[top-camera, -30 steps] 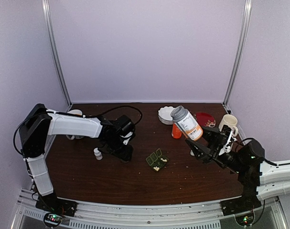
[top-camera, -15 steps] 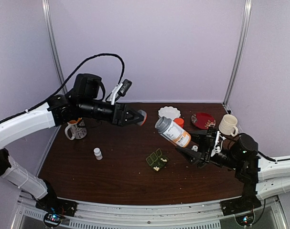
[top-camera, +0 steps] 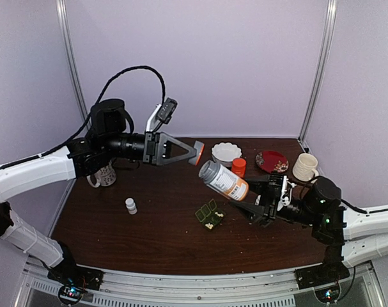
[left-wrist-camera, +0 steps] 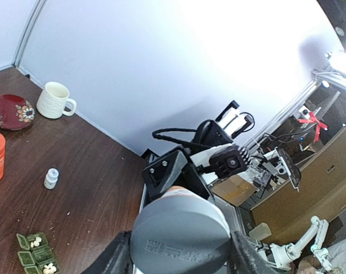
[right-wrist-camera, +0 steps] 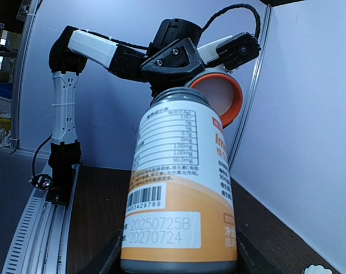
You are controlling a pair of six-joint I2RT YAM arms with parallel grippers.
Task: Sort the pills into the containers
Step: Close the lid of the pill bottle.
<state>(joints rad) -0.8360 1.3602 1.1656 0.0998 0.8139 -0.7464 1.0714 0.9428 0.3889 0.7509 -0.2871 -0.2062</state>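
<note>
The dark-green pill box [top-camera: 208, 214] lies open mid-table, also in the left wrist view [left-wrist-camera: 25, 258]. Whitish pills [left-wrist-camera: 47, 267] lie in two of its cells, and specks lie around it. My right gripper [top-camera: 261, 203] is shut on the base of an uncapped, grey-necked labelled bottle [top-camera: 224, 182] [right-wrist-camera: 181, 188]. It holds the bottle in the air, tilted up-left. My left gripper [top-camera: 188, 153] is raised and shut on a round cap [top-camera: 196, 154] with an orange rim [right-wrist-camera: 218, 97]. The cap looks grey in the left wrist view [left-wrist-camera: 180, 234]. It sits just above-left of the bottle's top.
A small white bottle [top-camera: 130, 205] stands left of the box. An orange bottle [top-camera: 238, 167], a white dish [top-camera: 226, 152], a red plate [top-camera: 273, 160] and a white mug [top-camera: 305, 167] stand at the back right. Another mug [top-camera: 104, 174] is at the back left.
My left arm rose from the table and swung right with the cap. My right gripper tilted the bottle further left and brought it toward the left gripper.
</note>
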